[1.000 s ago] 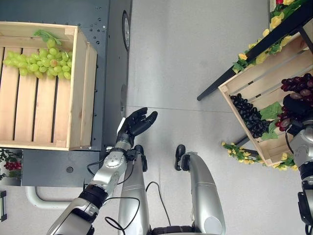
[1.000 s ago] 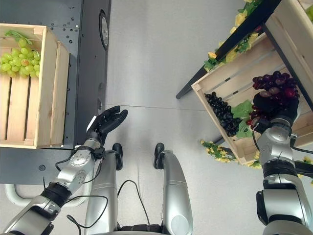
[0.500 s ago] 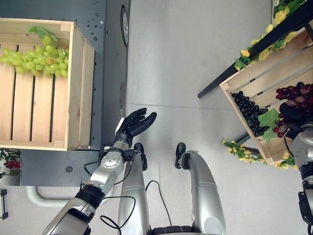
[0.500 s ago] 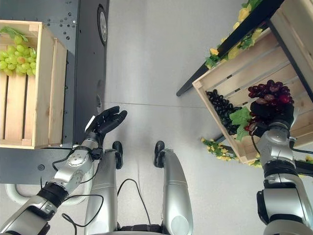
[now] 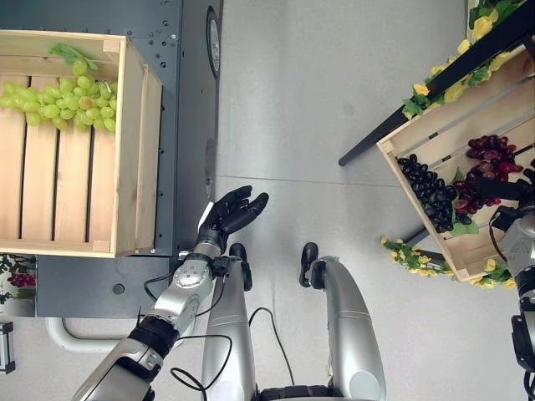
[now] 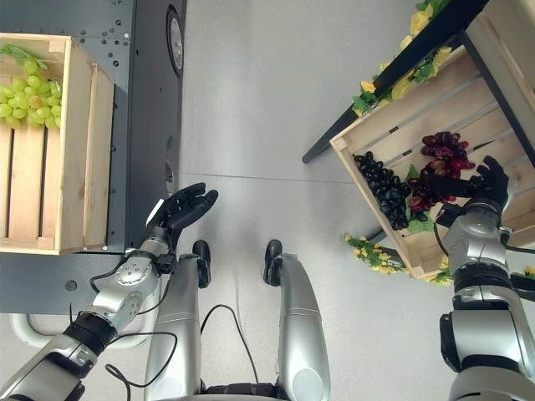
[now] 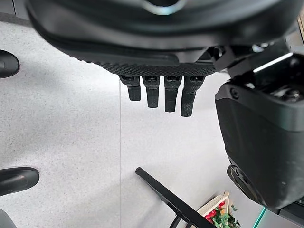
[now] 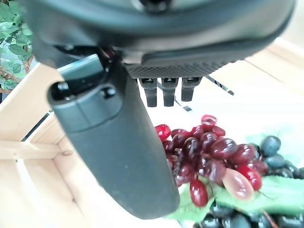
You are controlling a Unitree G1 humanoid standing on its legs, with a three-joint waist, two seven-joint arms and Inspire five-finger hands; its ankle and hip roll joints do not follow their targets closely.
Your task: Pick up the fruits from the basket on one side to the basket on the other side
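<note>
A wooden crate (image 5: 134,167) on my left holds a bunch of green grapes (image 5: 63,98) at its far end. On my right, a tilted wooden crate (image 6: 393,109) contains black grapes (image 6: 380,188) and a bunch of red grapes (image 6: 445,149). My right hand (image 6: 486,182) hovers open inside that crate, just beside the red grapes (image 8: 209,147), fingers (image 8: 164,92) straight and holding nothing. My left hand (image 5: 234,210) hangs open over the floor between the crates, its fingers (image 7: 164,95) straight and empty.
The left crate rests on a dark metal platform (image 5: 188,125). A black stand leg (image 5: 401,121) slants beneath the right crate, with yellow flowers (image 5: 418,259) along its edges. Grey floor (image 5: 309,100) lies between the crates.
My right hand, earlier closed over the red grapes, has opened and drawn back slightly. The red bunch now lies in the right crate. The left hand has stayed put.
</note>
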